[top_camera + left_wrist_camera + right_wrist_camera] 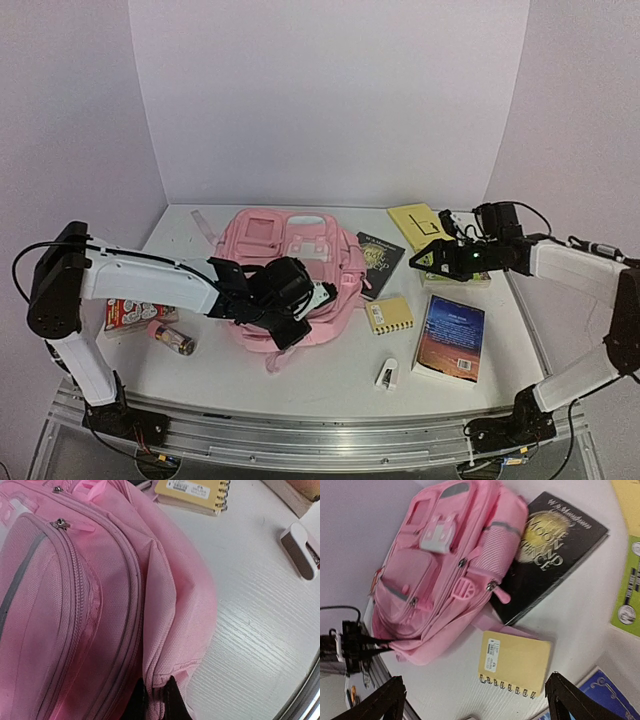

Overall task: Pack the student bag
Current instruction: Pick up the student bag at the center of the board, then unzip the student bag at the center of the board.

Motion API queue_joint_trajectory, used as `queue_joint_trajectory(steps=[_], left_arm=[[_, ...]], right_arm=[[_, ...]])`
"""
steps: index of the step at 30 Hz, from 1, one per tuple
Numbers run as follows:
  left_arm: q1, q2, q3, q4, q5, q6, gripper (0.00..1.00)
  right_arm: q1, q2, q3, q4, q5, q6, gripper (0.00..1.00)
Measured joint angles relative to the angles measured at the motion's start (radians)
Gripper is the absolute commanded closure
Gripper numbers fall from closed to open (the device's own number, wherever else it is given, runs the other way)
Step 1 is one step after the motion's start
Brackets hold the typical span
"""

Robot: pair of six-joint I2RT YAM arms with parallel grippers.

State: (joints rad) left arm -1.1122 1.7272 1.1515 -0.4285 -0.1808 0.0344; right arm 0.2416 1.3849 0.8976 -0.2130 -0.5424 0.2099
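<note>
The student bag is a soft pink backpack lying flat in the middle of the table, front pockets up. My left gripper is at its near edge and is shut on a fold of the pink fabric beside the zip seam. In the left wrist view the bag fills most of the frame. My right gripper hovers at the back right, open and holding nothing. In the right wrist view the right gripper points toward a yellow spiral notebook that lies just right of the bag.
A black book touches the bag's right side. The yellow spiral notebook, a blue book and a small white stapler lie at the near right. A yellow pad sits at the back right. A red-white box and a small tube lie at the left.
</note>
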Motion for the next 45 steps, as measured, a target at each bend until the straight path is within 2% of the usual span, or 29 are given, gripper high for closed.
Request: queue_joint_trajectory(steps=[4, 9, 19, 33, 37, 45], left_arm=[[0.000, -0.107, 0.000, 0.000, -0.018, 0.043, 1.00], [0.002, -0.193, 0.000, -0.008, -0.039, 0.078, 1.00], [0.002, -0.229, -0.002, -0.035, -0.041, 0.092, 1.00], [0.002, -0.308, -0.015, -0.035, -0.041, 0.068, 1.00], [0.001, -0.308, -0.015, -0.035, -0.043, 0.062, 1.00], [0.000, -0.308, -0.015, -0.034, -0.058, 0.044, 1.00]], right_arm=[[0.027, 0.147, 0.115, -0.075, -0.162, -0.152, 0.08], [0.050, 0.320, 0.267, -0.130, -0.277, -0.285, 0.08], [0.052, 0.605, 0.488, -0.170, -0.461, -0.336, 0.14], [0.070, 0.792, 0.573, -0.124, -0.635, -0.228, 0.18], [0.081, 0.801, 0.573, -0.023, -0.661, -0.149, 0.21], [0.087, 0.832, 0.536, 0.310, -0.723, 0.099, 0.28]])
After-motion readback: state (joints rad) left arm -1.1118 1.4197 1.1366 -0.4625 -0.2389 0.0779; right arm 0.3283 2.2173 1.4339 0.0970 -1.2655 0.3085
